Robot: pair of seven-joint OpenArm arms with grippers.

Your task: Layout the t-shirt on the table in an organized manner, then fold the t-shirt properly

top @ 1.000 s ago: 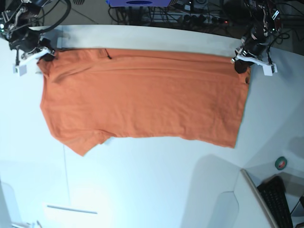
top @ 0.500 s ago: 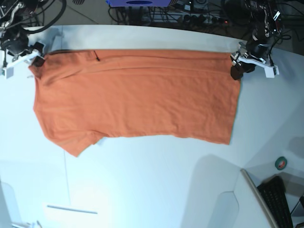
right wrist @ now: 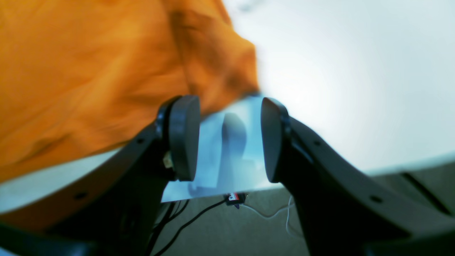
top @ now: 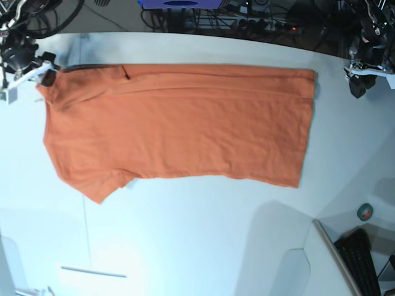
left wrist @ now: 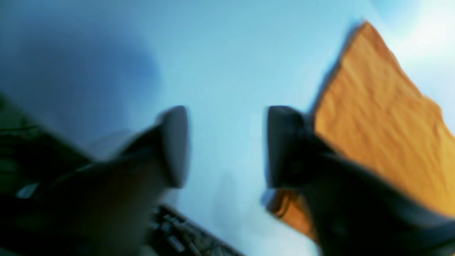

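Note:
The orange t-shirt [top: 179, 126] lies flat and spread lengthwise across the white table [top: 197, 234], one sleeve pointing to the lower left. My left gripper [top: 364, 80] hovers to the right of the shirt's far right corner, apart from the cloth. In the blurred left wrist view its fingers [left wrist: 174, 145] stand open with only table between them and the t-shirt [left wrist: 384, 131] off to the right. My right gripper [top: 31, 71] sits at the shirt's far left corner. It is open [right wrist: 227, 138] with nothing between its fingers, and the t-shirt [right wrist: 106, 71] lies just beyond its left finger.
A green tape roll [top: 366, 211] and a black keyboard [top: 361, 259] sit on a lower surface at the bottom right. Cables and a blue object [top: 179, 3] line the table's far edge. The table edge [right wrist: 320, 179] runs right under my right gripper.
Both grippers have opened and let go of the shirt's far corners. The shirt slid left and settled flat. My left gripper has drawn away to the right; the right one rose a little and shifted slightly left.

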